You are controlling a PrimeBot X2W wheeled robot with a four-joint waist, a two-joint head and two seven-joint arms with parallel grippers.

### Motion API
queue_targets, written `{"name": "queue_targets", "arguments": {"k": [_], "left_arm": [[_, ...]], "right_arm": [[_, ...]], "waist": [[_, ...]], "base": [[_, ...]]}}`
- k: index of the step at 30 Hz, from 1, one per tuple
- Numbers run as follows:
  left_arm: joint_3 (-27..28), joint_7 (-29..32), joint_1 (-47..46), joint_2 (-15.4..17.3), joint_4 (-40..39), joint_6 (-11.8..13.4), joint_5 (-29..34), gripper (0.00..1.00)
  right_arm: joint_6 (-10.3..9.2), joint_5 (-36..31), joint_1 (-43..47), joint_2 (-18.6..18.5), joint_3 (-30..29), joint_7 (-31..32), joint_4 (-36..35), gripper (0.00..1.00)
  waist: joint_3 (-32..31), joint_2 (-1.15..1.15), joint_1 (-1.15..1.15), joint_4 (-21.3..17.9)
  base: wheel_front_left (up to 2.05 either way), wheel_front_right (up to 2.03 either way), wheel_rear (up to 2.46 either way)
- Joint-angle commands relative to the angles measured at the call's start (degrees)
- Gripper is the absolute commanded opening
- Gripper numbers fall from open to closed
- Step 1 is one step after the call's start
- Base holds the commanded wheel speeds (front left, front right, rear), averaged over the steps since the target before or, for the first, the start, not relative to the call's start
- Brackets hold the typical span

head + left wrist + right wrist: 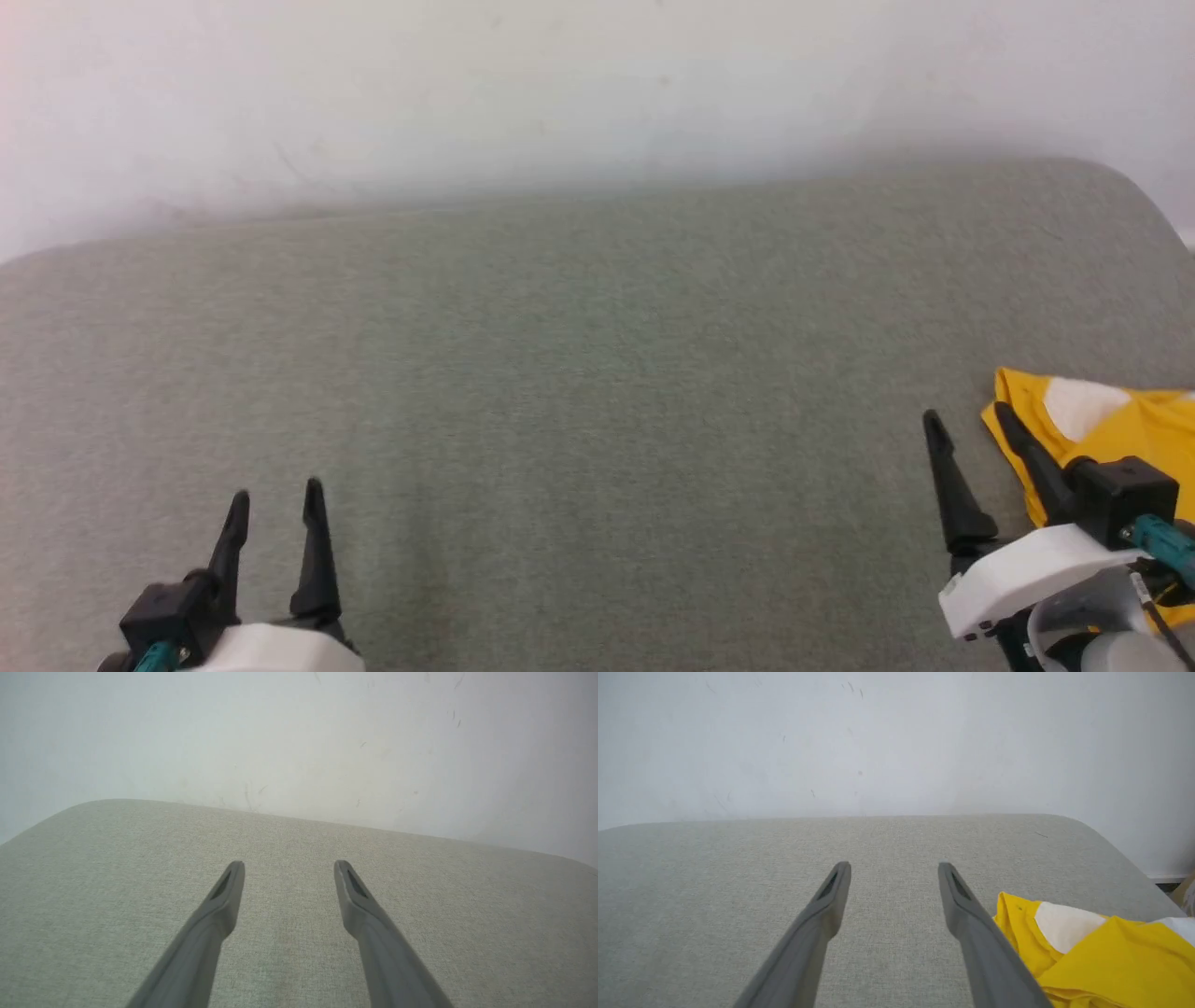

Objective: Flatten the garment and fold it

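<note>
The garment (1120, 439) is a bright yellow cloth with a white patch, bunched at the right edge of the grey-green padded surface (579, 392); it runs out of the head view to the right. In the right wrist view the garment (1106, 952) lies crumpled just right of the fingers. My right gripper (966, 429) (894, 872) is open, its right finger over the garment's left edge, with nothing between the fingers. At the lower left, far from the garment, my left gripper (277, 499) (288, 870) hangs open over bare fabric.
The padded surface has rounded far corners and ends at a white wall (560, 84) behind it. A strip of floor and a baseboard (1164, 879) show past its far right corner.
</note>
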Motion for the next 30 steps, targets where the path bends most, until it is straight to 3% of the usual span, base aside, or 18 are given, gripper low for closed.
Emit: {"name": "queue_targets", "arguments": {"k": [1, 11, 26, 27, 30], "left_arm": [[0.79, -0.27, 1.01, 0.75, 0.88, 0.50, -0.34, 1.00], [0.19, -0.29, 2.67, 3.31, 2.72, -1.07, 0.65, 1.00], [-0.41, -0.32, 0.97, 3.91, 2.94, -3.24, 1.39, 1.00], [-0.32, -0.04, 1.58, 3.69, 2.99, -3.11, 0.76, 0.00], [-0.31, 0.15, 1.62, 3.59, 2.93, -3.09, 0.83, 0.00]], "right_arm": [[-0.05, -0.36, 0.97, 0.37, 0.84, -0.12, -1.05, 1.00], [-0.05, -1.41, 4.33, 1.07, 3.91, -0.35, -3.23, 1.00], [-0.05, -2.02, 4.20, 1.83, 3.40, -1.73, -1.37, 1.00], [0.00, -1.66, 4.28, 1.66, 3.42, -1.45, -1.42, 0.00], [0.00, -1.70, 4.24, 1.64, 3.43, -1.38, -1.43, 0.00]], "waist": [[-3.44, 0.00, 0.01, 3.36], [-5.57, 0.00, 0.01, 3.41], [-5.11, 0.00, 0.01, 3.27], [-5.10, 0.00, 0.01, 3.28], [-5.09, 0.00, 0.01, 3.27]], "base": [[0.00, 0.00, 0.00], [0.00, 0.00, 0.00], [0.00, 0.00, 0.00], [0.00, 0.00, 0.00], [0.00, 0.00, 0.00]]}}
